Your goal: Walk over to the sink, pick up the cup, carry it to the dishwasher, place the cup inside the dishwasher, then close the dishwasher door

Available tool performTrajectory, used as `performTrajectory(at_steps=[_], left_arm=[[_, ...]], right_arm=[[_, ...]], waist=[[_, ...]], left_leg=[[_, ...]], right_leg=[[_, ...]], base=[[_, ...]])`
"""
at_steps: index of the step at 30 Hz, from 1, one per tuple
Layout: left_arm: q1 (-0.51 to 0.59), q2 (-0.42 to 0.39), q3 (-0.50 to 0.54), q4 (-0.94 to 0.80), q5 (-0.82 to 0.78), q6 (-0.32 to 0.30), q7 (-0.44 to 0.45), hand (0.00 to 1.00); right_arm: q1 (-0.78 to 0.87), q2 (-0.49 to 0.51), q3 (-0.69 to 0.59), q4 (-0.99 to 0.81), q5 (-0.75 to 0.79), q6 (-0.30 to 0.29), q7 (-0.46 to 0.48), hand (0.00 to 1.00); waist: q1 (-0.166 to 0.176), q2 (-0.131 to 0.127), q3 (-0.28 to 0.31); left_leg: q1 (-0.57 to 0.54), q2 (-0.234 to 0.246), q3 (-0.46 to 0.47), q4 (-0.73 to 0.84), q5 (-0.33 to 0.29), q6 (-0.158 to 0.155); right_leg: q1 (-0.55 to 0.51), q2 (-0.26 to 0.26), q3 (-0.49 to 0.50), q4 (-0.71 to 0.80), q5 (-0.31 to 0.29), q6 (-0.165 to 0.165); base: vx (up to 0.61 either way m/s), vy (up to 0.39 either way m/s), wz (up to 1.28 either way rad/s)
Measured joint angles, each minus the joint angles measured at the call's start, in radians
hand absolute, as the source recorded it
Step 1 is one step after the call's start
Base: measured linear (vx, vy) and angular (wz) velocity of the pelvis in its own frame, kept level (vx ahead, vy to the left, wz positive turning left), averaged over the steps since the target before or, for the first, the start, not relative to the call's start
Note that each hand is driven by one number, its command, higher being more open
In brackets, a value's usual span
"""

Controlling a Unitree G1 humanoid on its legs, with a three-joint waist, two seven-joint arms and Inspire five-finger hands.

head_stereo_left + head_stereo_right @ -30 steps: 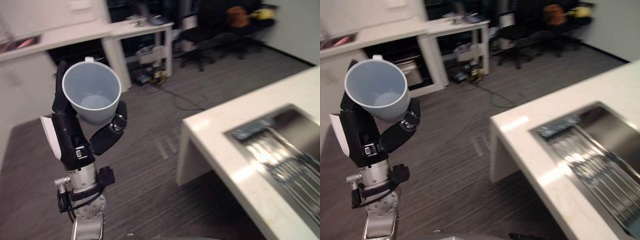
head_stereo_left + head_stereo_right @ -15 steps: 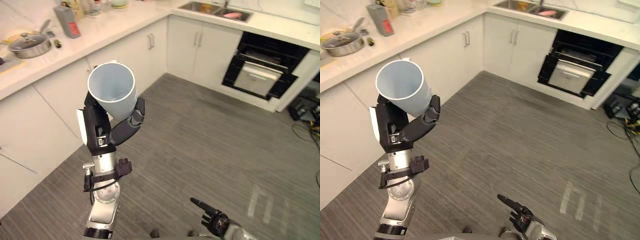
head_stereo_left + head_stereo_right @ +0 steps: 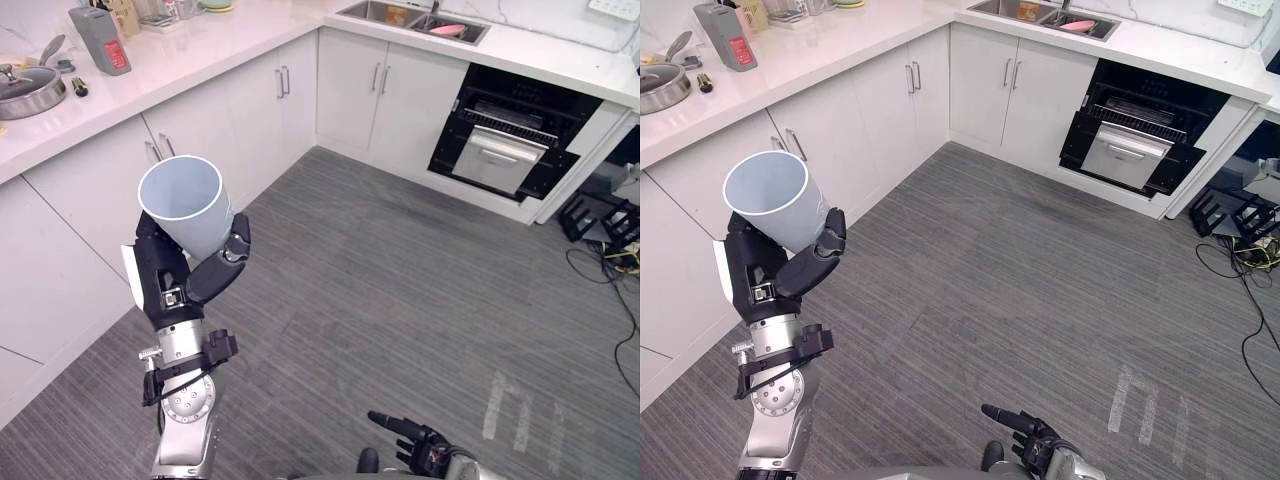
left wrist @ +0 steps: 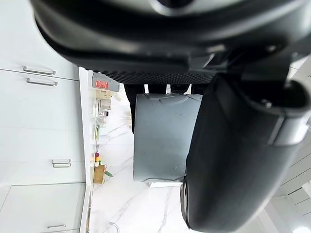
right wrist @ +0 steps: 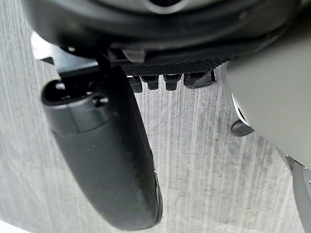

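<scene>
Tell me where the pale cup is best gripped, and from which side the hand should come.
Grip the cup round its lower wall, coming from the side. It narrows toward the base and is held mouth-up, slightly tilted, so a grasp closes snugly there, as the left hand shows.

Bright, even light is filling the kitchen, washing the white marbled countertop (image 3: pixel 215 45) and the white cabinet doors (image 3: pixel 250 110) nearly flat. Pale strips of tape are lying on the grey wood-grain floor (image 3: pixel 505 405). The pale blue plastic cup (image 3: pixel 190 205) is catching soft light inside, while the dark left hand (image 4: pixel 233 160) is looming in shadow close to the lens.
</scene>
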Motion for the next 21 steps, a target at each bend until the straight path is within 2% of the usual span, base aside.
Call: performTrajectory(at_steps=[4,9,11,13,16,21], left_arm=[[0.013,-0.01,-0.017,0.001,-0.041,0.001,-0.03,0.0],[-0.001,-0.028,-0.045,0.04,-0.113,0.011,-0.14,0.0],[0.002,-0.039,-0.048,0.041,-0.158,0.021,-0.174,0.0],[0.009,-0.027,-0.044,0.044,-0.169,0.021,-0.203,0.0],[0.014,-0.021,-0.03,0.071,-0.18,0.022,-0.199,0.0],[0.015,-0.022,0.003,0.071,-0.197,0.022,-0.197,0.0]], right_arm=[[0.062,-0.002,-0.003,-0.072,0.008,0.007,0.045,1.0],[0.078,-0.015,-0.008,-0.097,0.008,0.056,0.119,1.0],[0.088,-0.021,-0.022,-0.098,0.009,0.068,0.146,1.0],[0.081,-0.026,-0.025,-0.092,0.009,0.087,0.155,1.0],[0.078,-0.041,-0.025,-0.075,0.009,0.101,0.169,1.0],[0.073,-0.045,-0.021,-0.065,0.008,0.101,0.172,1.0]], waist=[[-0.03,0.004,-0.021],[-0.046,0.002,-0.025],[-0.029,0.003,-0.031],[-0.026,0.0,-0.032],[-0.02,0.003,-0.038],[-0.012,0.003,-0.038]], left_leg=[[0.014,0.01,0.007,0.005,-0.01,0.003],[0.028,0.021,0.001,0.019,-0.01,0.003],[0.024,0.022,-0.006,0.002,-0.01,0.002],[0.027,0.026,-0.031,-0.009,-0.002,0.003],[0.028,0.032,-0.069,-0.013,0.009,-0.006],[0.028,0.035,-0.084,-0.024,0.02,-0.01]], right_leg=[[0.006,0.016,0.019,0.0,-0.002,-0.002],[0.027,0.026,0.017,0.001,-0.006,-0.01],[0.027,0.029,0.05,0.007,-0.014,-0.019],[0.029,0.034,0.028,0.007,-0.016,-0.024],[0.044,0.036,-0.014,0.007,-0.023,-0.034],[0.046,0.039,-0.029,0.006,-0.023,-0.039]], base=[[0.01,-0.023,-0.22],[-0.03,-0.03,0.02],[-0.06,-0.03,0.07],[-0.05,-0.044,0.29],[-0.06,-0.056,0.36],[-0.06,-0.031,0.12]])
